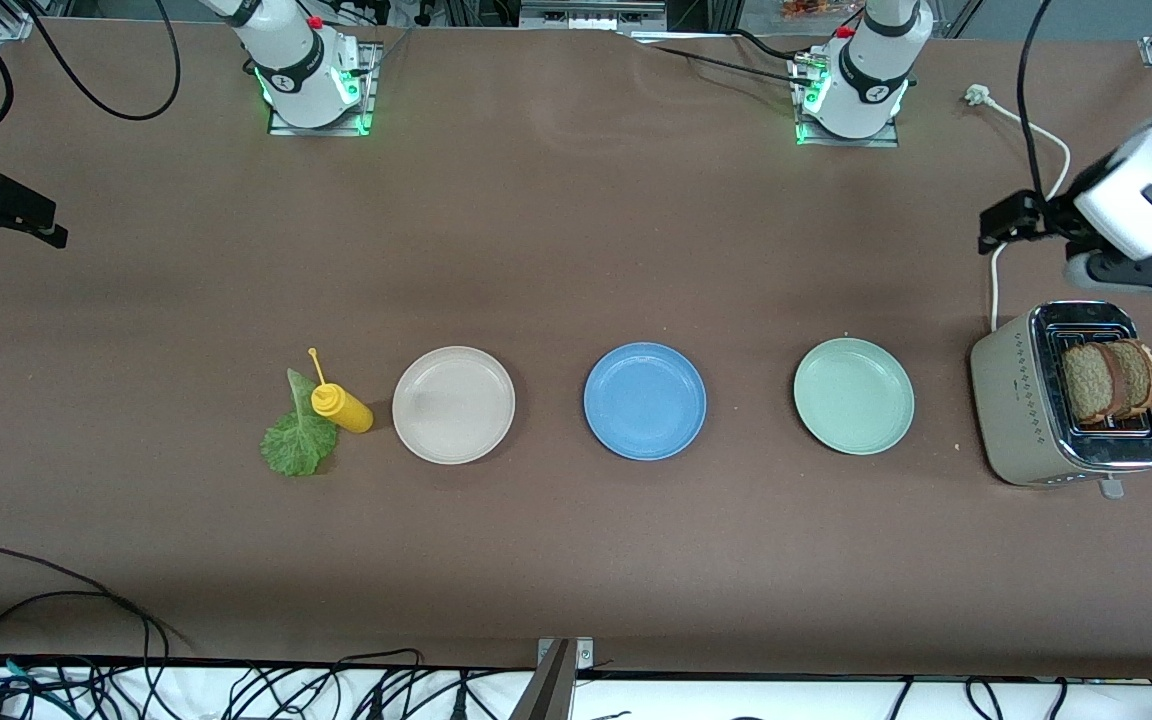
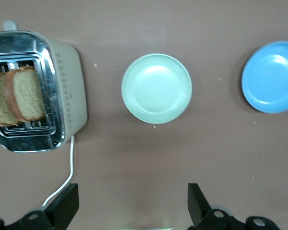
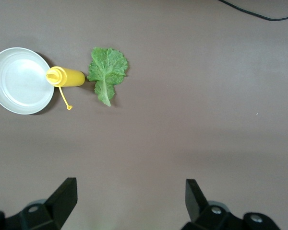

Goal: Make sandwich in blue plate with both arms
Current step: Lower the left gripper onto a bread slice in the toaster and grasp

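Brown table [image 1: 576, 250], three plates, one blue plate [image 1: 645, 400], two bread slices [image 1: 1108, 381] in toaster [image 1: 1026, 410], left pincer [image 2: 129, 203] and right pincer [image 3: 129, 201] spread, empty.

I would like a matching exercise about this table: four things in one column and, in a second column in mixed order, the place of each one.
Things:
1. bread slices
2. lettuce leaf
3. blue plate
4. yellow squeeze bottle

Places:
A. between the beige-white plate and the pale green plate
B. standing in the toaster slots
C. lying on its side, next to the beige-white plate
D. flat on the table, at the right arm's end of the row

Pairs: 1-B, 2-D, 3-A, 4-C
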`<state>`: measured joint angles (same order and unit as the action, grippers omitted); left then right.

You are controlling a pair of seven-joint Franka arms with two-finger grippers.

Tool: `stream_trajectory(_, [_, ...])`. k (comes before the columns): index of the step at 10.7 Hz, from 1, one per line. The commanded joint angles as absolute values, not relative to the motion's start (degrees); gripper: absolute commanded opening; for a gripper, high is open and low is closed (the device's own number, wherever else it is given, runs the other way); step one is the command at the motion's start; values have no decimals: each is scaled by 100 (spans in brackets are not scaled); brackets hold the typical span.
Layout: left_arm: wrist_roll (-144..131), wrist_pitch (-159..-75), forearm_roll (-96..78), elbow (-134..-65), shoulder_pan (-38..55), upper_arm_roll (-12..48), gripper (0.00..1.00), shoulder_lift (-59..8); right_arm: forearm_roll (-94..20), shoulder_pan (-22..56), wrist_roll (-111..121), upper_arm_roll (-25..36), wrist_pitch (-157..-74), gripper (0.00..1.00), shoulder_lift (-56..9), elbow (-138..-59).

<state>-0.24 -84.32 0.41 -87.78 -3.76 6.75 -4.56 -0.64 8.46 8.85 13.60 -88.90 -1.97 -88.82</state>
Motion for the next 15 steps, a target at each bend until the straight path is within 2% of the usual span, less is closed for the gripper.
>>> stream_trajectory(1, [105, -8604, 35, -8596, -825, 694, 100, -782, -149, 835, 967, 1362, -8789, 100, -229, -8763])
stream_trajectory(6, [298, -9052, 70, -8596, -1310, 703, 100, -1413, -158, 835, 967, 1362, -8780, 100, -229, -8763])
stream_trajectory(11, [718, -10035, 526, -8613, -1538, 694, 100, -2152, -158, 853, 958, 1354, -8789, 100, -229, -8763])
stream_trajectory(15, [1317, -10134, 457, -8613, -2038, 703, 100, -2443, -158, 853, 958, 1362, -8789, 100, -229, -8763])
